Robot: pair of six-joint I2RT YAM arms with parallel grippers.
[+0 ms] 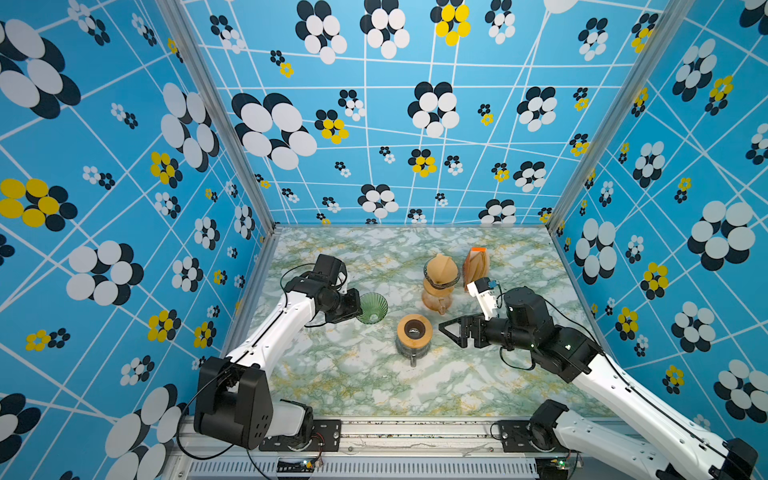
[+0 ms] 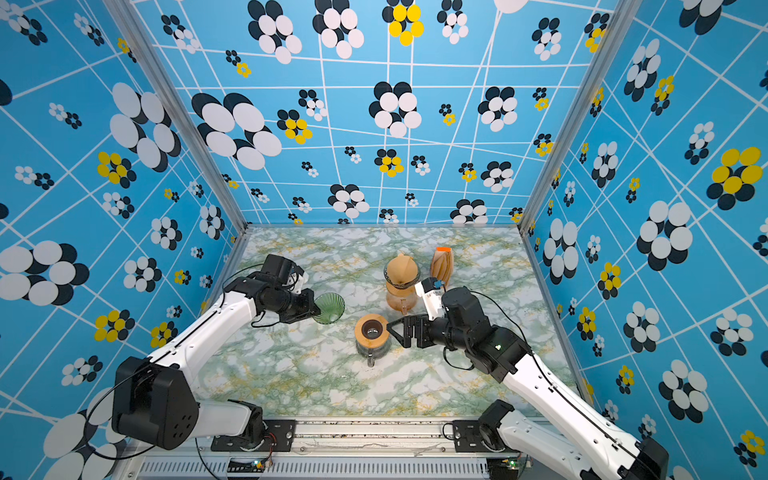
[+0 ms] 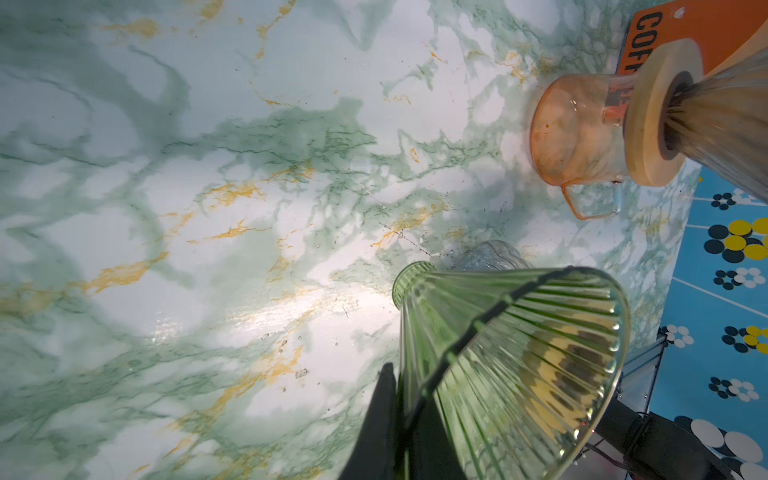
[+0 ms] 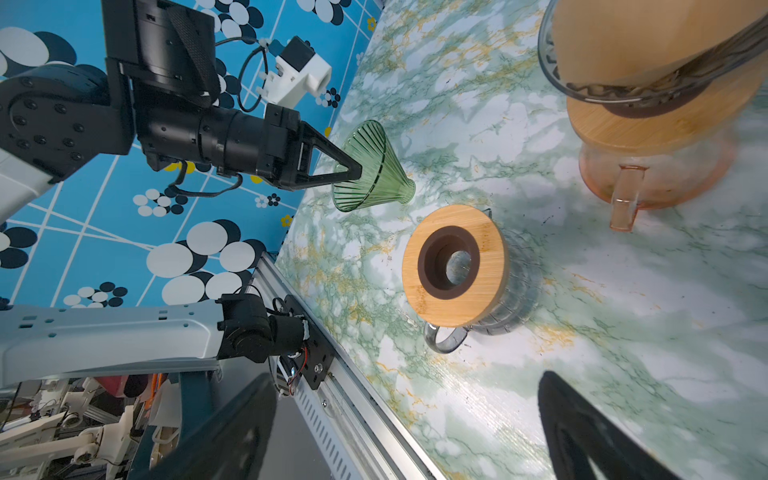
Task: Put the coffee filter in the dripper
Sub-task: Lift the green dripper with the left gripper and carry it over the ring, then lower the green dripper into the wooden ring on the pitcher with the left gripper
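In both top views the ribbed green glass dripper (image 1: 372, 307) (image 2: 329, 307) is held in the air, its wide mouth facing up. My left gripper (image 1: 356, 309) (image 3: 401, 399) is shut on the dripper (image 3: 511, 353) at its rim, as the right wrist view also shows (image 4: 357, 170). A brown paper coffee filter (image 1: 440, 266) (image 2: 401, 268) sits in a second, smoky dripper on an orange carafe (image 1: 436, 301) (image 4: 652, 174). My right gripper (image 1: 446, 330) (image 4: 407, 378) is open and holds nothing, right of a clear carafe.
The clear carafe with a wooden ring lid (image 1: 414, 332) (image 4: 455, 262) stands mid-table between the grippers. An orange-topped pack of filters (image 1: 476, 266) (image 3: 681, 33) stands behind the orange carafe. Patterned blue walls close three sides; a metal rail (image 4: 353, 399) runs along the front edge.
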